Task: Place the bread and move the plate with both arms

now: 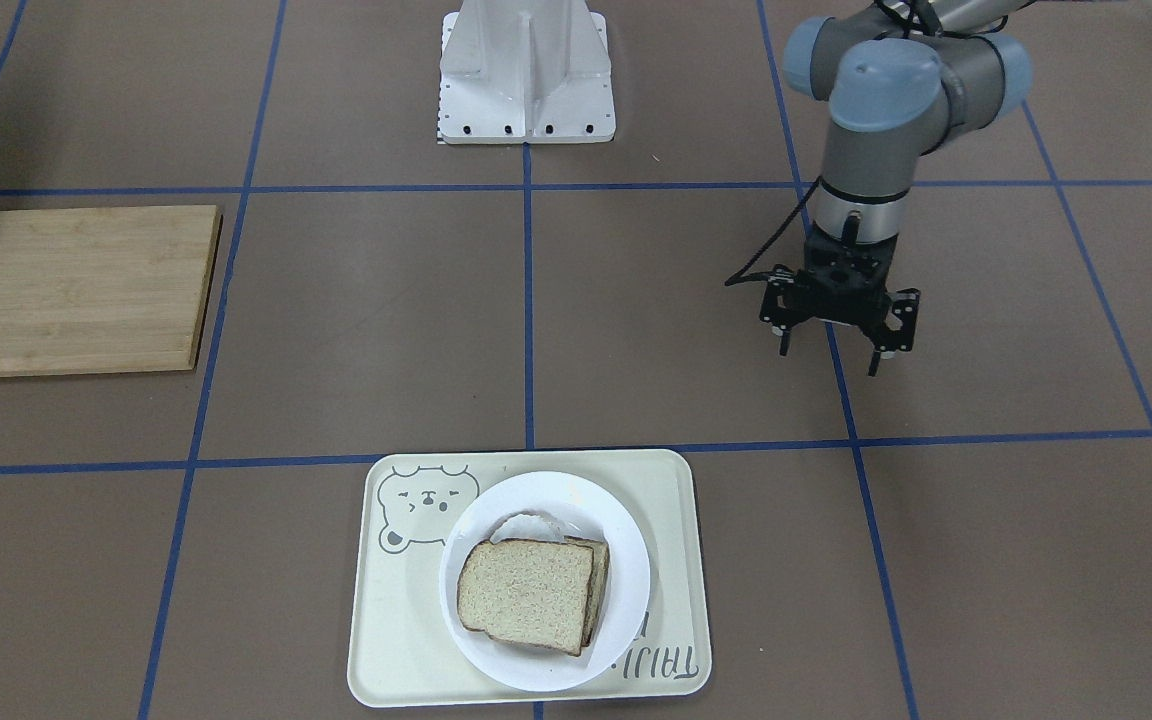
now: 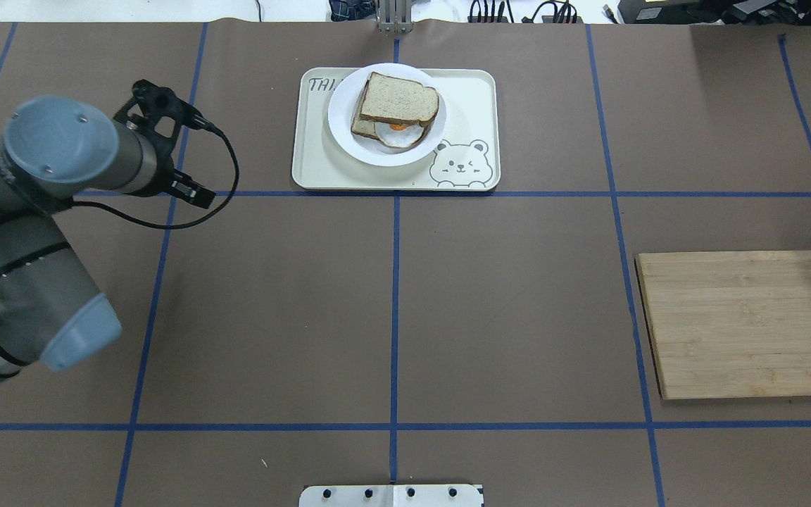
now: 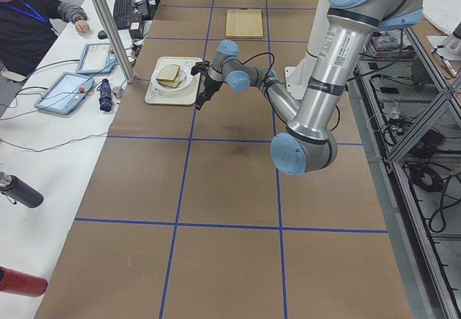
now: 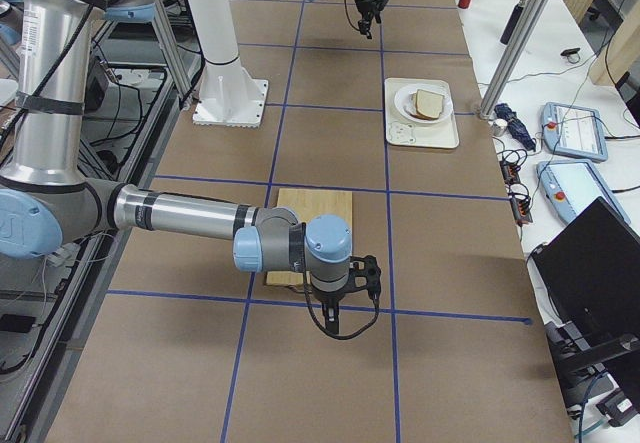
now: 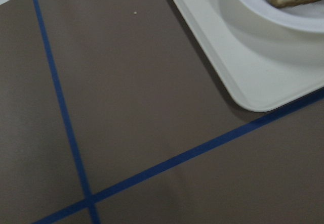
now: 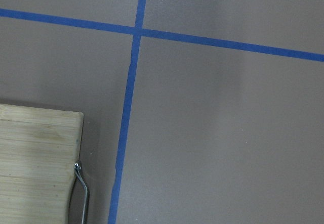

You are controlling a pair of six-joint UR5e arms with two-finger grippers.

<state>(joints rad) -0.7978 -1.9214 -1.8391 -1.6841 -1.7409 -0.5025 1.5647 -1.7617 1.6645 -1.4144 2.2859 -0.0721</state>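
The bread [image 1: 526, 595] lies on top of another slice bearing a fried egg [image 2: 395, 135], both on the white plate [image 1: 626, 560]. The plate rests on a cream tray with a bear drawing [image 1: 406, 620]. My left gripper [image 1: 831, 355] hangs open and empty above the bare table, to the robot's left of the tray and well apart from it. The left wrist view catches only the tray's corner [image 5: 263, 87], the plate's edge and a bit of the bread. My right gripper [image 4: 338, 313] shows only in the exterior right view, beside the wooden board; it is open.
A bamboo cutting board [image 2: 740, 324] lies on the robot's right side with a metal utensil handle [image 6: 81, 193] at its outer edge. The white robot base [image 1: 526, 80] stands at the table's middle edge. A person sits at a side table [image 3: 29, 16] beyond the tray.
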